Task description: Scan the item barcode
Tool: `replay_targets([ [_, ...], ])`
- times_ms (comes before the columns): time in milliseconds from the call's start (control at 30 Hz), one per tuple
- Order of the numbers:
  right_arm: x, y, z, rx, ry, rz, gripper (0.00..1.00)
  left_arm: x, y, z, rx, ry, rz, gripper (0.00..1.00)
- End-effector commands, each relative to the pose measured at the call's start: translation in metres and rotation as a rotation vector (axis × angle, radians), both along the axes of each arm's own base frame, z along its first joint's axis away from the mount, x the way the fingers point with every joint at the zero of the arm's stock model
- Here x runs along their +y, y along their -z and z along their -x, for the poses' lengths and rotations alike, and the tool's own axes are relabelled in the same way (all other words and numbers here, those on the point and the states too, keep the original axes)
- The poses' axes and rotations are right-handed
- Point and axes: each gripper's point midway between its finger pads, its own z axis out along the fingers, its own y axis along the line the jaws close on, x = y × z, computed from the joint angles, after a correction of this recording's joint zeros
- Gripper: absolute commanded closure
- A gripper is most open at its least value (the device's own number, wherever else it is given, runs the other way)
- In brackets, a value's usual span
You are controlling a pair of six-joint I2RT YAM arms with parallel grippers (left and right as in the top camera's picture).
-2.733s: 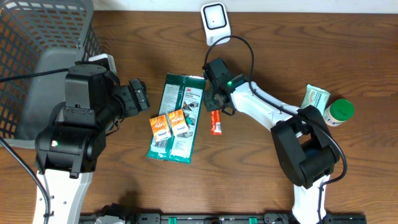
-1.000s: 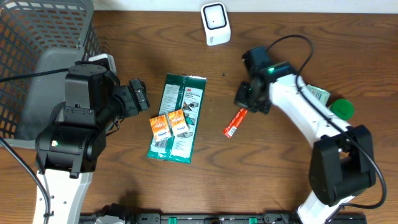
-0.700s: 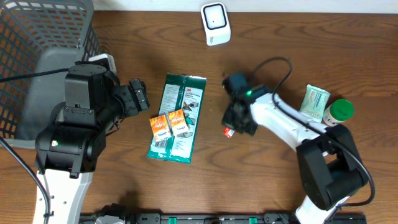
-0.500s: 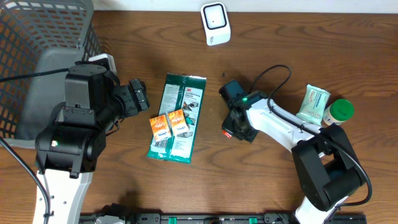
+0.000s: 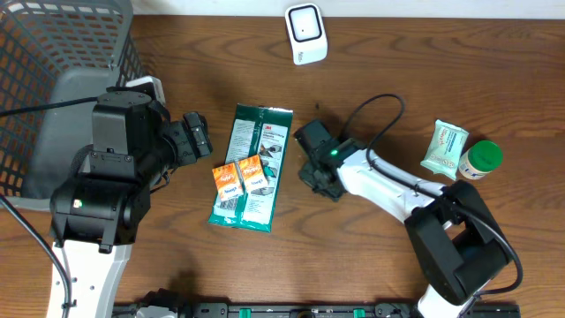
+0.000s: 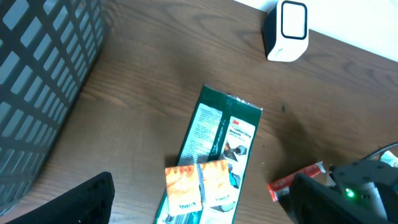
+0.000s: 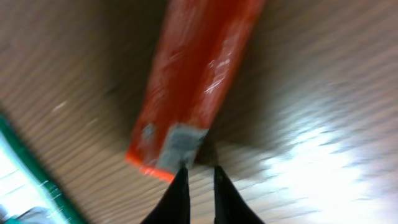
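Right wrist view: the right gripper [image 7: 198, 169] is nearly clenched at the end of the red packet [image 7: 199, 74], mid-bench beside the green pack [image 5: 254, 159], though I cannot tell if it grips; a thin hold could slip before the far-edge scanner [image 5: 305, 32].

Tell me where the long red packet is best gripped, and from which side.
Grip the red packet across its narrow width near the middle, coming down from above. It lies flat on the table, long and slim, so its long edges likely suit the jaws best.
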Motion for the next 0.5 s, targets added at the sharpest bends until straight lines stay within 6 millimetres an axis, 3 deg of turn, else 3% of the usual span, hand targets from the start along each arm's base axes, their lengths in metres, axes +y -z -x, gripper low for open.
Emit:
replay_targets([
  [0,0.009,0.002,-0.001,-0.033,0.004,0.004,0.88,0.003,-0.006,-0.001,-0.016,-0.013,-0.010,0.10],
  [200,0.009,-0.001,-0.010,-0.112,0.001,0.051,0.90,0.003,-0.006,-0.001,-0.016,-0.013,-0.010,0.10],
  [300,0.010,-0.001,-0.007,-0.103,-0.008,0.054,0.99,0.003,-0.006,-0.001,-0.016,-0.013,-0.010,0.10],
  [467,0.005,-0.002,0.004,-0.060,-0.028,0.069,0.99,0.003,-0.006,-0.001,-0.016,-0.013,-0.010,0.10],
])
